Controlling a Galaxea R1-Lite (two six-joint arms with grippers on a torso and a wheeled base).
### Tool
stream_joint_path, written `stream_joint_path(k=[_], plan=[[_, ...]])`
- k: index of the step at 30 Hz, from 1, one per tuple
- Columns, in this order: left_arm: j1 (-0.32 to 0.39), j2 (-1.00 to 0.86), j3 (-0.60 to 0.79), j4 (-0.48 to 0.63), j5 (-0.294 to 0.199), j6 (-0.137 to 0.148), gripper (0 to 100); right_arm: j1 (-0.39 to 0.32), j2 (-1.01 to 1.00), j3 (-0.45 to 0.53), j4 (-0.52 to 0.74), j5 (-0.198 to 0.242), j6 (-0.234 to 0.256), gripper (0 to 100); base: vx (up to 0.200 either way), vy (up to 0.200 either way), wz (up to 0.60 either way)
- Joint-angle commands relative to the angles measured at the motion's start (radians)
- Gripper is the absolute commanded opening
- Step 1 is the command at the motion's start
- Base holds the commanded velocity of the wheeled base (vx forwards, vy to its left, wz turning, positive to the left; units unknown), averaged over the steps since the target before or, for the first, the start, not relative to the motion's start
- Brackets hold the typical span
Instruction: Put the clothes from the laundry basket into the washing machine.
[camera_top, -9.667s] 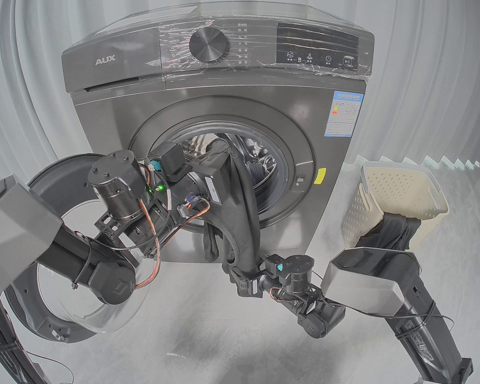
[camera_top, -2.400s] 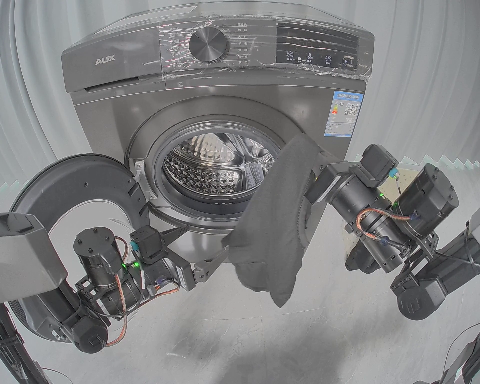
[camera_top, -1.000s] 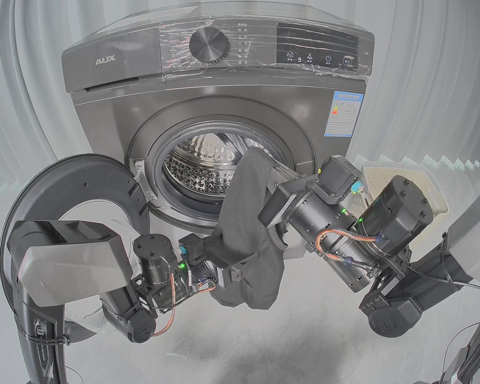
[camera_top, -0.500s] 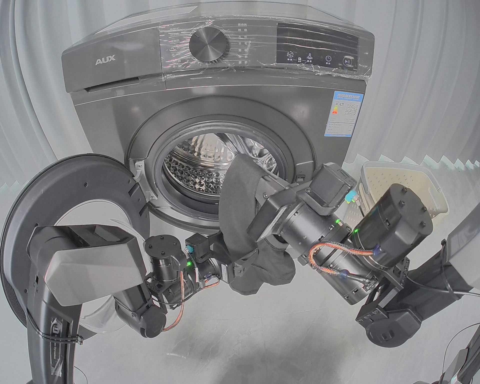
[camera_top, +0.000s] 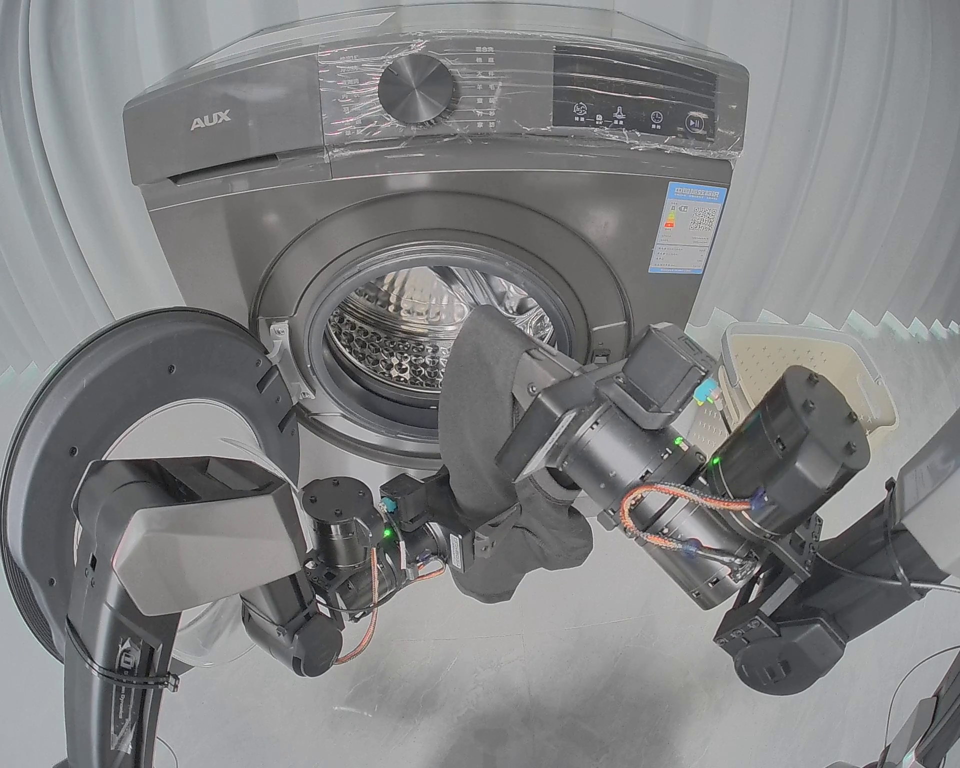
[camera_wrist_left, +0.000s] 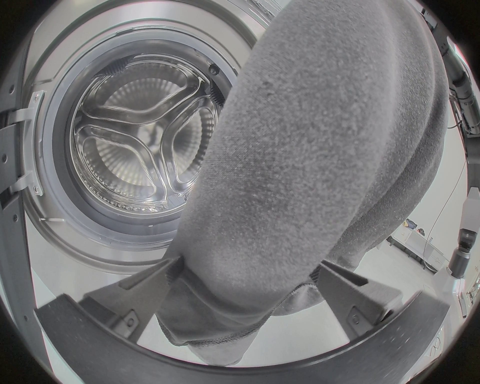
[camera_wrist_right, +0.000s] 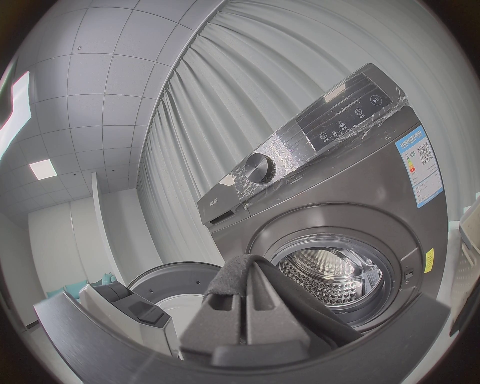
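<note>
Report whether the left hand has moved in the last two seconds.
Yes. The left hand has shifted to the robot's right, away from the open door, and now sits at the bottom of the hanging grey garment.

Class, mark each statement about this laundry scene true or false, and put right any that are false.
1. The washing machine door is open. True.
2. The right gripper is open and holds nothing. False: it is shut on the grey garment.
3. The grey garment lies wholly inside the drum. False: it hangs outside, in front of the drum opening.
4. The left gripper is open, with the garment's lower part between its fingers. True.
5. The laundry basket stands on the floor to the robot's right of the washing machine. True.
</note>
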Motion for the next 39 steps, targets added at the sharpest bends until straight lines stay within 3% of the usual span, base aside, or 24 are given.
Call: stream_joint_path(k=[1, 13, 18, 21, 28, 39], plan=[[-0.001, 0.019, -0.030, 0.000, 0.004, 0.000, 0, 0.000, 0.001, 0.002, -0.001, 0.000, 0.001, 0, 0.000, 0.000, 0.00], [0.002, 0.007, -0.089, -0.002, 0.015, -0.011, 0, -0.015, -0.002, 0.037, -0.001, 0.000, 0.004, 0, 0.000, 0.000, 0.00], [0.024, -0.039, -0.069, -0.002, 0.057, -0.012, 0, -0.067, -0.027, 0.129, 0.001, -0.001, 0.003, 0, 0.000, 0.000, 0.00], [0.050, -0.094, -0.031, -0.003, 0.061, -0.023, 0, -0.133, -0.039, 0.237, -0.001, 0.006, 0.001, 0, 0.000, 0.000, 0.00], [0.051, -0.191, 0.021, -0.002, 0.064, -0.035, 0, -0.148, -0.033, 0.398, -0.001, 0.012, 0.000, 0, 0.000, 0.000, 0.00], [0.034, -0.413, 0.196, 0.000, 0.066, -0.045, 0, -0.145, 0.051, 0.435, -0.001, 0.011, 0.003, 0, 0.000, 0.000, 0.00]])
